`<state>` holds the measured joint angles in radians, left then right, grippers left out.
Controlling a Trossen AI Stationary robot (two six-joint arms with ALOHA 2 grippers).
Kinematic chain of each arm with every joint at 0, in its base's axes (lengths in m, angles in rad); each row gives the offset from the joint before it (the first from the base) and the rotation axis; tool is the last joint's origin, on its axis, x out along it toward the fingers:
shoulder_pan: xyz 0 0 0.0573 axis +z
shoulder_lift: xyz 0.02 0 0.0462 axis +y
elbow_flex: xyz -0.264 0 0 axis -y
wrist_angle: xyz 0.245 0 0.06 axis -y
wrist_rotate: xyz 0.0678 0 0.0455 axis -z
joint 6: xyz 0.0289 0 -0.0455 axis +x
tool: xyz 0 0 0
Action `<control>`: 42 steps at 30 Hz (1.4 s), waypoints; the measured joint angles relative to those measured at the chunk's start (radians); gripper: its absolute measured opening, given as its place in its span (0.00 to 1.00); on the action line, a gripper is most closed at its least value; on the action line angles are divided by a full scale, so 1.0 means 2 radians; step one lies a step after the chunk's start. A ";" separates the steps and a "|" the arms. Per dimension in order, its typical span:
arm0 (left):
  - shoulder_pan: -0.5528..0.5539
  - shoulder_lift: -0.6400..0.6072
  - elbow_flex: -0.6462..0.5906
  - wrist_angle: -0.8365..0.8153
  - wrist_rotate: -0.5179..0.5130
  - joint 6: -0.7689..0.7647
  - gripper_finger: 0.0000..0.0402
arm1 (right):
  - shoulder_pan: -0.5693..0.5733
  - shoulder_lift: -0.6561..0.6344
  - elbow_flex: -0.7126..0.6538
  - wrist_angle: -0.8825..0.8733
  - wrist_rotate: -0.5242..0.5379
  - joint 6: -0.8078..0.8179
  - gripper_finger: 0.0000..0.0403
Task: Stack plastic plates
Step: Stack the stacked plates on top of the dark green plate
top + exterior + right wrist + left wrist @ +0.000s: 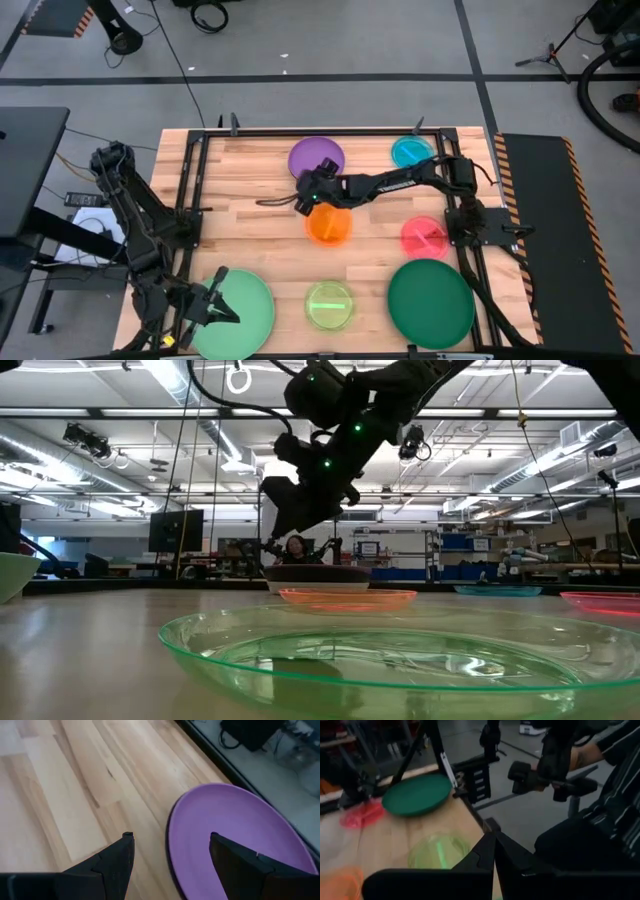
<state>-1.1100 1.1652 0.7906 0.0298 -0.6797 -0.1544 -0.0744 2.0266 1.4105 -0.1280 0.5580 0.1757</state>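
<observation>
You have a light wooden plank surface (260, 215) bounded by a black metal frame (195, 170). A black panel with orange-and-black hazard striping (545, 230) lies along its right side. Your floor is grey, crossed by dark tape lines (300, 78). Headphones (208, 14) and cables rest on the floor beyond the far edge. A dark desk corner (30, 150) sits at the far left. Part of a bicycle wheel (605, 85) shows at the far right. In the low view, a person (296, 547) sits behind the surface, under ceiling strip lights (180, 380). In the left wrist view, a person in a striped sleeve (615, 785) sits beside the surface.
</observation>
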 joint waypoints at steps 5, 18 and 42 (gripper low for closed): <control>0.001 0.000 0.000 -0.031 0.000 -0.041 0.04 | -0.022 0.000 -0.020 0.017 -0.001 0.008 0.65; 0.001 0.000 0.000 -0.071 0.000 -0.114 0.04 | -0.041 0.000 -0.132 0.169 -0.062 0.021 0.65; 0.040 0.000 0.000 -0.078 0.000 -0.113 0.04 | -0.050 0.000 -0.157 0.172 -0.013 0.033 0.30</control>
<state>-1.0294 1.1652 0.7898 -0.1253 -0.6804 -0.3807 -0.1741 2.0266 1.0962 0.2153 0.5321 0.2420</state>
